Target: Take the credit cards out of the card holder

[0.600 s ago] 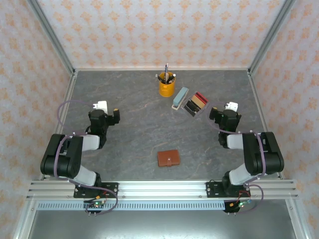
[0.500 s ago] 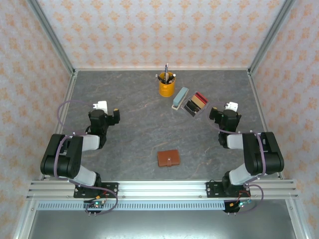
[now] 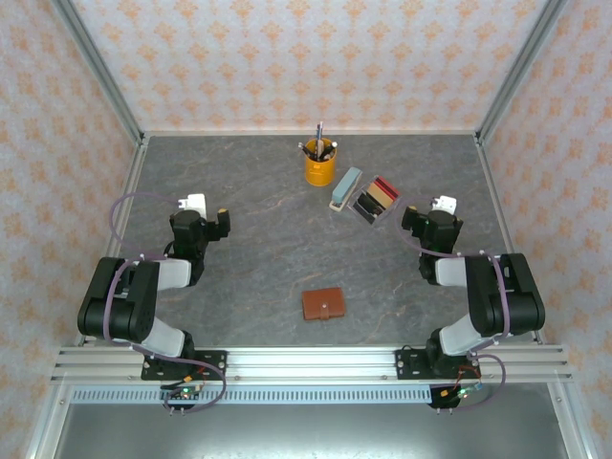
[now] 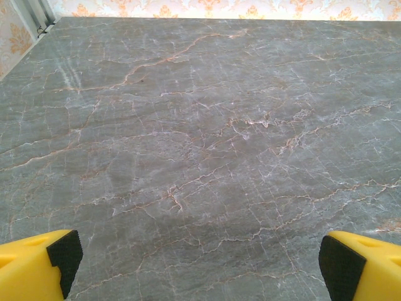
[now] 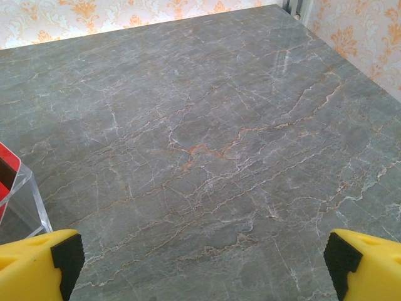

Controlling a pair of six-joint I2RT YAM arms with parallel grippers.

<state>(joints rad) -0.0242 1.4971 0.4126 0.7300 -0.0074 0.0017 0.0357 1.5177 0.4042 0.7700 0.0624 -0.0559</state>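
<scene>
- No change from the frames half a second back: both arms, the card holder and the clutter at the far side sit exactly where they were.
- Left end effector: open wide, nothing in it. Its yellow fingers with black pads sit at the two bottom corners of the left wrist view, with bare tabletop between them.
- Right end effector: also open wide, nothing in it, same yellow fingers over bare tabletop. The corner of a clear stand with a red edge shows at the left of that view.
- Both arms are folded back, one near the left edge and one near the right edge, well apart from the card holder.
- Tabletop: dark grey stone look with thin rust and white veins, matte.
- Room: cream wallpaper with an orange pattern on three sides, aluminium posts in the far corners, an aluminium rail along the near edge.
- Far edge, middle: a yellow cup with pens standing in it. Just right of it are a pale blue block and the clear stand, which holds red, black and tan items.
- Card holder: lies flat near the near edge, about midway between the arm bases. It is small, reddish-brown and closed, with a snap tab at the middle of its near side. Nothing touches it.
</scene>
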